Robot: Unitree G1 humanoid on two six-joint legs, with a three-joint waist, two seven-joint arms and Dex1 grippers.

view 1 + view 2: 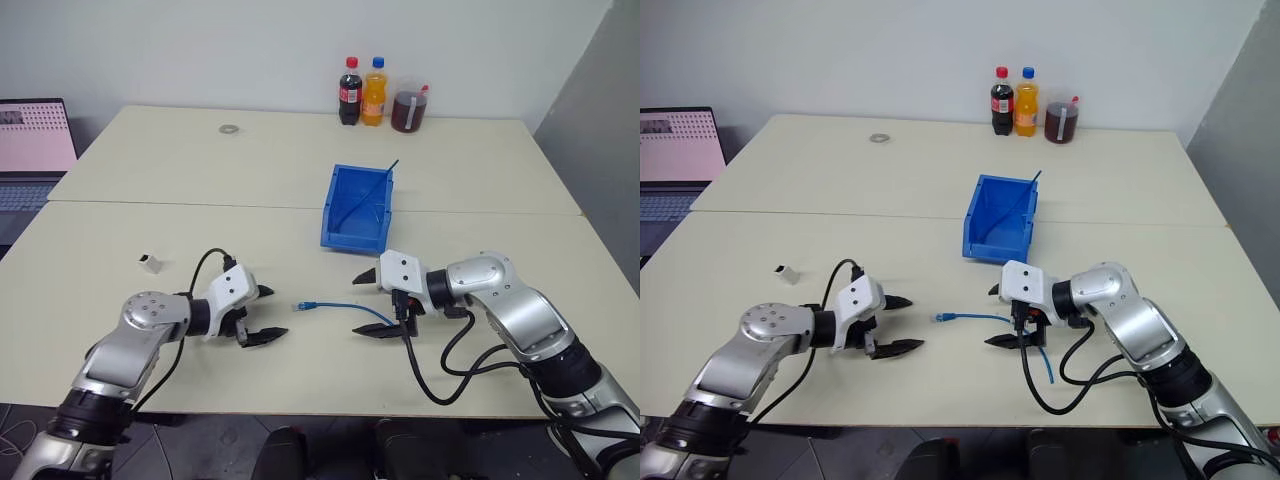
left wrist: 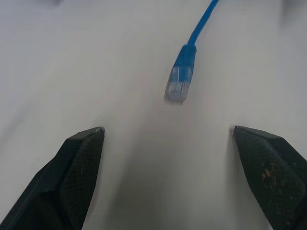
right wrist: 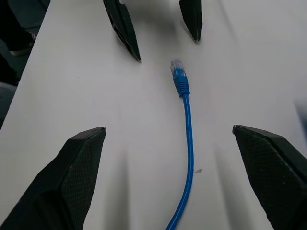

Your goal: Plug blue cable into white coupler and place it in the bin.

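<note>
Lying flat on the cream table [image 1: 300, 190], the blue cable [image 1: 345, 309] stretches between the two grippers, held by neither. Its clear plug [image 1: 300, 304] points toward the robot's left side, and the cord runs from there toward the right arm, where its far end passes under the right gripper's fingers.

The left gripper [image 1: 262, 314] sits just beside the plug, its two black fingers spread wide with nothing between them; in the left wrist view the plug [image 2: 178, 84] lies on the bare table ahead of the gap, touching neither fingertip. The right gripper [image 1: 367, 302] hovers low over the other part of the cable, fingers likewise wide apart and empty, and its wrist view shows the cord [image 3: 188, 143] lying loose between them, with the left gripper's fingertips [image 3: 125, 29] just past the plug.

The white coupler [image 1: 150, 263] stands alone on the table well to the left of the cable, beyond the left arm and apart from both grippers.

The bin [image 1: 357, 207] rests farther back near the table's middle, its lower lip facing the robot, with a thin dark rod [image 1: 372, 190] leaning inside it.

At the far edge stand a cola bottle [image 1: 350, 91], an orange drink bottle [image 1: 374, 91] and a cup of dark liquid [image 1: 408, 108]. A small ring [image 1: 230, 129] lies on the far tabletop, and a laptop [image 1: 32, 150] sits at the left.
</note>
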